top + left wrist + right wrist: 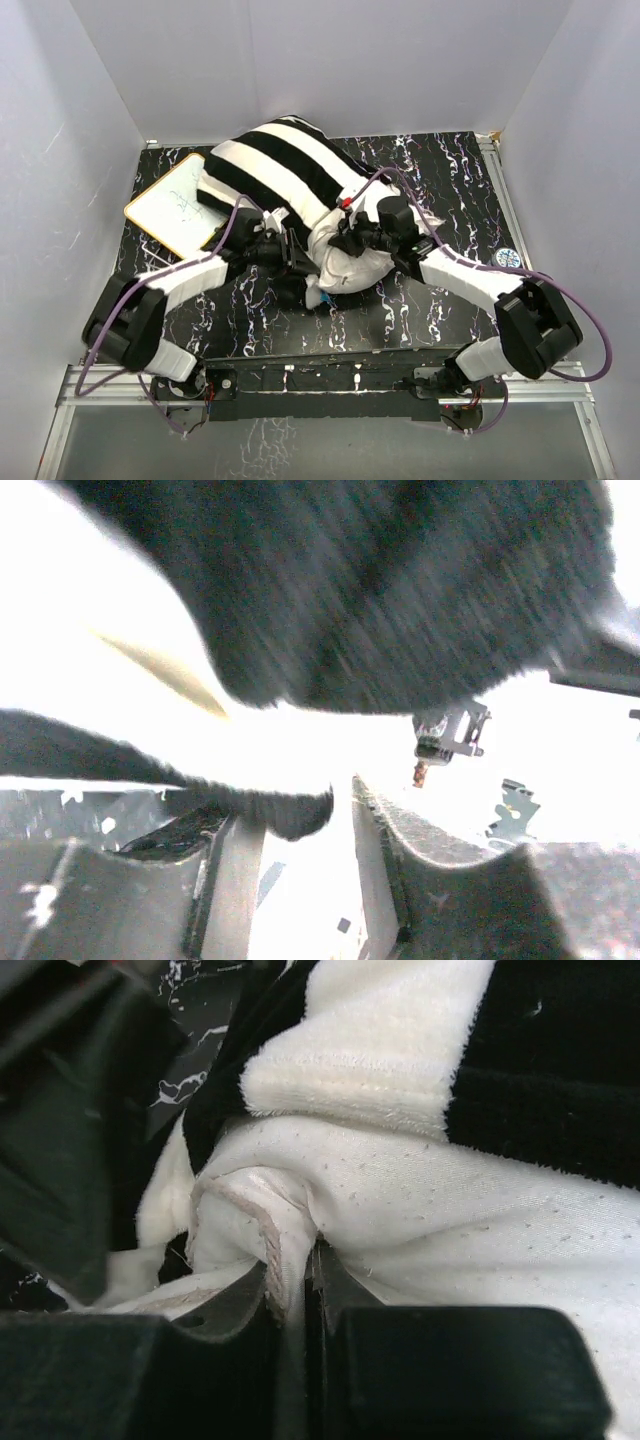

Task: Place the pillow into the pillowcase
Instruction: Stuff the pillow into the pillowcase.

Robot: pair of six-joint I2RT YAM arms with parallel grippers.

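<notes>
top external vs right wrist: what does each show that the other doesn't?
Top external only: the whole pillowcase, the pillow sticking out of its near end, the whiteboard to its left, both arms. Right wrist only: the right gripper shut on a fold of pillow fabric, just below the pillowcase's stitched hem. Both: pillow and pillowcase.

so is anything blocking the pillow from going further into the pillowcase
Nothing separate shows in the way. The pillow's near end bulges out of the pillowcase mouth, its fabric pinched by the right end effector; the left end effector sits at the striped hem beside it. The whiteboard lies off to the left.
</notes>
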